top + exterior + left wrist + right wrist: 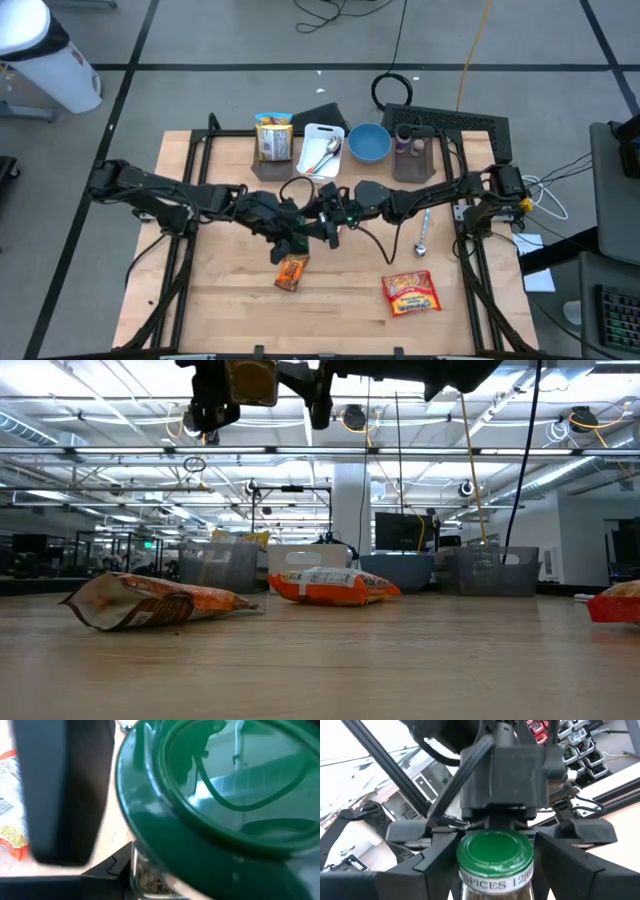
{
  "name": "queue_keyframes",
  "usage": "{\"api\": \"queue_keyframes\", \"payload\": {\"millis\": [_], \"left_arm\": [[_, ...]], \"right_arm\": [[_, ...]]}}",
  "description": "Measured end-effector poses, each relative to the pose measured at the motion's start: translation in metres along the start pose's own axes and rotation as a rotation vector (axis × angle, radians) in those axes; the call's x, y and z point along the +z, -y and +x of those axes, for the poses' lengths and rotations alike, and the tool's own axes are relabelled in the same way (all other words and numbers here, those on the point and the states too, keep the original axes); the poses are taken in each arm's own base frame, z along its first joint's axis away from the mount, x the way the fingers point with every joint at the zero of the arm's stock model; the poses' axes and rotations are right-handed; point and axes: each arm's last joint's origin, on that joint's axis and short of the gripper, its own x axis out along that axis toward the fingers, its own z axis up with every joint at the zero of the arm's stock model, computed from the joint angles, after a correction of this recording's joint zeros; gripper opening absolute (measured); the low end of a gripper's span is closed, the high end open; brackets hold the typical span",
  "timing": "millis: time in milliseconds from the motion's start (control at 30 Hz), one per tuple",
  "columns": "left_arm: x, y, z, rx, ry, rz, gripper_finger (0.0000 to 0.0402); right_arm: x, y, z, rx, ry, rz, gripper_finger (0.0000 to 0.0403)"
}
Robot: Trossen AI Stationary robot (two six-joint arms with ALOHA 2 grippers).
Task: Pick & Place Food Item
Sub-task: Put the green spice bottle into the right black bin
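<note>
A glass spice jar (495,882) with a green lid (495,852) hangs high over the middle of the table, where both arms meet (320,213). It also shows at the top of the low view (250,380). My left gripper (308,222) reaches in from the table's left, slanting down, and is shut on the jar. My right gripper (495,847) comes level from the right and is open. Its fingers (435,857) stand on either side of the jar without touching it. The left wrist view is filled by the lid (215,795). My left gripper holds the jar by its glass body (145,875) below the lid, coming from the table's left and slanting down. The jar and my right gripper's fingers hide the place of contact. The jar stands upright, lid up, lifted well clear of the table.
An orange snack bag (291,271) lies under the grippers, a red bag (411,293) at the near right, a spoon (422,235) beside the right arm. Along the far edge stand a bin with a yellow bag (273,137), a white tray (312,133), a blue bowl (369,142) and a grey bin (413,152).
</note>
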Motion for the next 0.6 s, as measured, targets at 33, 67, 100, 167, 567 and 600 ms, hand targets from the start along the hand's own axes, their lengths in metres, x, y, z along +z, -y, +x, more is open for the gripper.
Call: {"api": "queue_keyframes", "payload": {"millis": [33,67,100,167,567,600], "left_arm": [[0.0007,-0.0005,-0.0002,-0.001,0.001,-0.002,0.0207],[0.0010,-0.0008,-0.0004,-0.004,0.001,-0.003,0.0207],[0.0011,-0.0007,-0.0004,-0.007,0.000,-0.003,0.0207],[0.0014,-0.0005,-0.0007,-0.008,0.002,-0.003,0.0207],[0.0013,-0.0006,-0.0007,-0.004,0.004,-0.014,0.0207],[0.0013,-0.0006,-0.0007,-0.004,0.003,-0.014,0.0207]], "right_arm": [[-0.0002,-0.0001,0.0000,0.001,-0.002,-0.001,0.0254],[-0.0004,0.0000,0.0000,0.001,-0.004,-0.001,0.0254],[-0.0005,0.0000,0.0000,0.008,-0.011,-0.001,0.0254],[-0.0011,-0.0001,0.0000,0.015,-0.021,-0.001,0.0254],[-0.0024,0.0009,0.0000,0.009,-0.035,-0.022,0.0245],[-0.0024,0.0008,0.0000,0.010,-0.035,-0.024,0.0241]]}}
